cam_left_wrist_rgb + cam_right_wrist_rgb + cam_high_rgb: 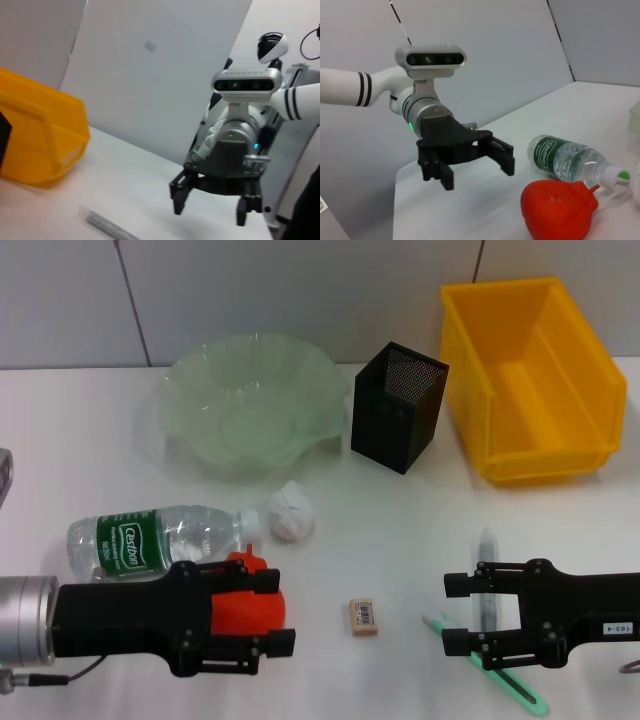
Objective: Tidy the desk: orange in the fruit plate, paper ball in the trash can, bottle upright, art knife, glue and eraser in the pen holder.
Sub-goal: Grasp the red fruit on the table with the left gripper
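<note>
- left gripper [283, 612] jaws wide, straddling the orange [256, 605], lined up to grab it for the plate [190, 390]
- bottle [160, 538] on its side, paper ball [289, 511] at its cap
- eraser [364, 616] lies untouched mid-desk
- right gripper [458, 612] wide open over the glue [487, 575]; grips nothing

white table [100, 660], pale grey wall panels [300, 290] behind it, dark seams between them

Left gripper [262, 612] hangs open over the orange [255, 602]. The bottle [160, 539] lies just behind it; eraser [364, 617] sits to its right.
</note>
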Robot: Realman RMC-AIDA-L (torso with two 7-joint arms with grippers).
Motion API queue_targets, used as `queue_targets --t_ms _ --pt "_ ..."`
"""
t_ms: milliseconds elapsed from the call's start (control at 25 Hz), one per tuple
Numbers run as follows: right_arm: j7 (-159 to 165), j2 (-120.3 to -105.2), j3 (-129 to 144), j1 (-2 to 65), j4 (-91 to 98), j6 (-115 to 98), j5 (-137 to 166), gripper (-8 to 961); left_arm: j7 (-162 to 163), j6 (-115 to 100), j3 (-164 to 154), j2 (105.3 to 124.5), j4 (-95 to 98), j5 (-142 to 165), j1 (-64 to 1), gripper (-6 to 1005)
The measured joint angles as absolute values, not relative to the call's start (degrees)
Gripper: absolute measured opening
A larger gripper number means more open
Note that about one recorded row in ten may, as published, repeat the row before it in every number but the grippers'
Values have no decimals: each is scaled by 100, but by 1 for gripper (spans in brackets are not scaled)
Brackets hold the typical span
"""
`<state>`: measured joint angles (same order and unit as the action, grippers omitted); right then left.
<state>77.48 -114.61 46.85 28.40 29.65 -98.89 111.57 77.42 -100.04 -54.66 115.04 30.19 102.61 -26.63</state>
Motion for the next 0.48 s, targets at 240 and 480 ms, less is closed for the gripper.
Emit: queue_targets --t_ms 240,480 --pt "7756 -11461 4684 2831 2961 -9888 11164 778 7151 -9480 -5303 11564 3028 10260 -2582 808" --pt "7780 -11462 4685 2822 2962 -9888 11164 776 6544 -8611 -5351 11670 3018 10418 -2471 807"
